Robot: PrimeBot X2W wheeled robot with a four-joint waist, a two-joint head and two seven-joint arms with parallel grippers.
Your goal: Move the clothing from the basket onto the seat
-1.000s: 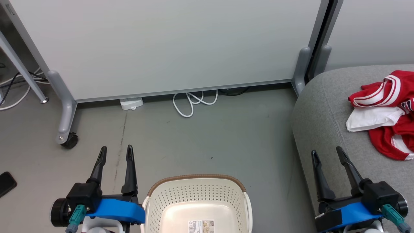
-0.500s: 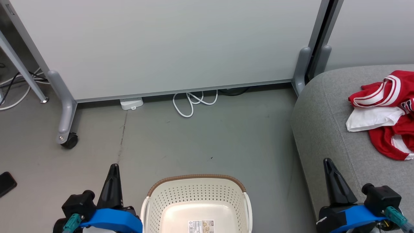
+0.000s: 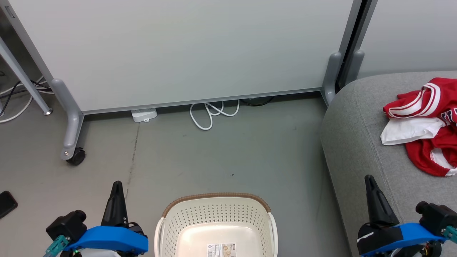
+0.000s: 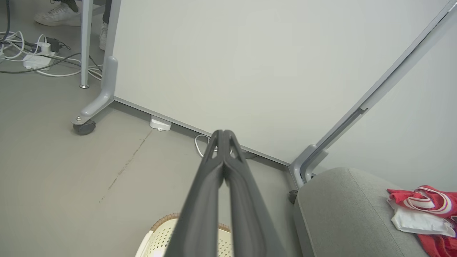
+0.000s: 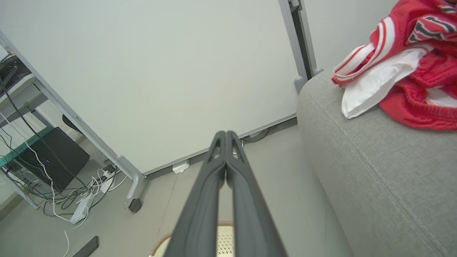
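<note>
Item: the clothing [image 3: 425, 107] — a red heap with white stripes and a white fold — is lying on the seat [image 3: 357, 150], a light-grey upholstered piece with a rounded edge and a stitched seam. It is sitting at the right of the head view, well apart from the basket [image 3: 214, 196]. The basket, cream perforated plastic under a brown woven-look rim, is standing on the floor between the two arms, its inner floor showing a printed label [image 3: 221, 249]. Left gripper [image 3: 116, 186]: fingers are pressing together, holding nothing, hanging beside the basket's left wall. Right gripper [image 3: 370, 181]: fingers are likewise meeting tip to tip, gripping nothing, showing in front of the seat's grey cloth. The right wrist view is adding dark lettering [image 5: 425, 30] on the jersey's red cloth, plus a black box [image 5: 53, 157] and tangled cables under a desk. The left wrist view is supplying a person's pale shoe [image 4: 59, 16] and a power strip [image 4: 35, 60] beyond the white partition panel [image 3: 178, 53]. The head view is giving a white cable loop [image 3: 209, 116] at the panel's foot.
</note>
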